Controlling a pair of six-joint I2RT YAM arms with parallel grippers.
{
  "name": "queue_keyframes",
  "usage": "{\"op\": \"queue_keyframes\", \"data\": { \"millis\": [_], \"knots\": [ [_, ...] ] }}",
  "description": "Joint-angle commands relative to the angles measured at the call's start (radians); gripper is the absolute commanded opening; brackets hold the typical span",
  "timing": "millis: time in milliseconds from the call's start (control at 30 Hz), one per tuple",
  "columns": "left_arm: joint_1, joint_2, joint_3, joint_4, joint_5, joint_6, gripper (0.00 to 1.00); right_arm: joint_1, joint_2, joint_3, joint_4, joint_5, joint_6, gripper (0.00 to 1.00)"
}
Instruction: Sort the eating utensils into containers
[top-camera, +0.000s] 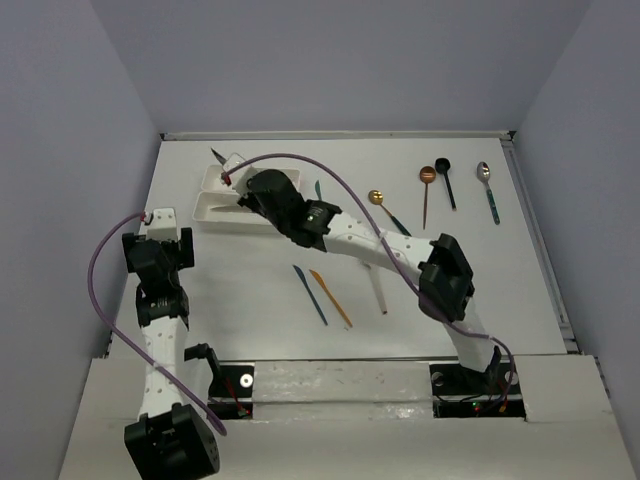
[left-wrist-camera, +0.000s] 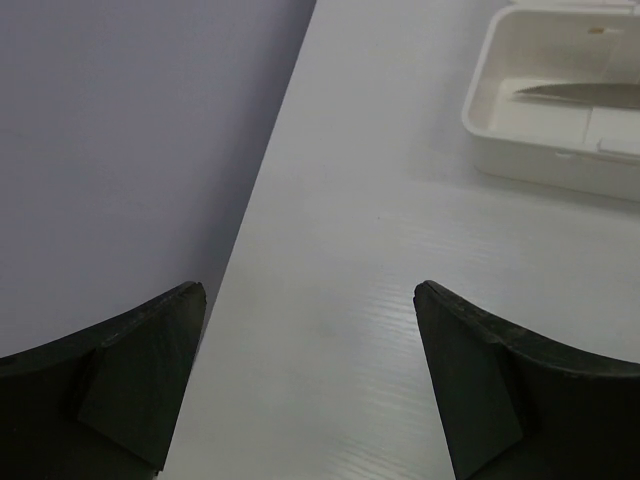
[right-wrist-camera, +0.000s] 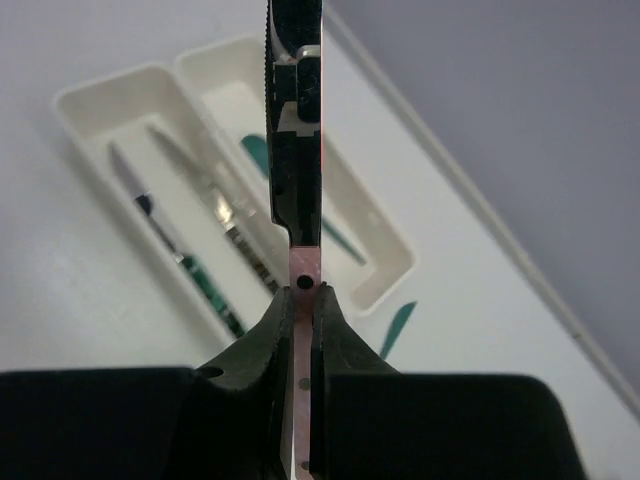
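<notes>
A white table (top-camera: 250, 300) enclosed by pale lavender walls (top-camera: 340, 60).

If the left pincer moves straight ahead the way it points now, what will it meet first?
Probably the bare table: the open left pincer aims at white surface beside the wall. The tray lies off to the side of that line, so it looks missed, though depth is unclear.

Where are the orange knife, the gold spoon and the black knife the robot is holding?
orange knife (top-camera: 330, 298), top external view, the middle of its length.
gold spoon (top-camera: 376, 197), top external view, its round bowl.
black knife (right-wrist-camera: 296, 120), right wrist view, its dark blade, seen edge-on.
</notes>
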Motion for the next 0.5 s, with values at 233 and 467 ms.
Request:
{"op": "queue_keyframes", "data": {
  "millis": [233, 467],
  "knots": [
    [0.010, -0.111, -0.153, 0.418, 0.052, -0.095, 0.99, -0.056, 0.371, 0.407, 0.137, -0.041, -0.448, 0.00],
    [0.044, -0.102, -0.195, 0.496, 0.017, -0.095, 0.99, -0.056, 0.368, 0.323, 0.091, -0.136, -0.376, 0.00]
  ]
}}
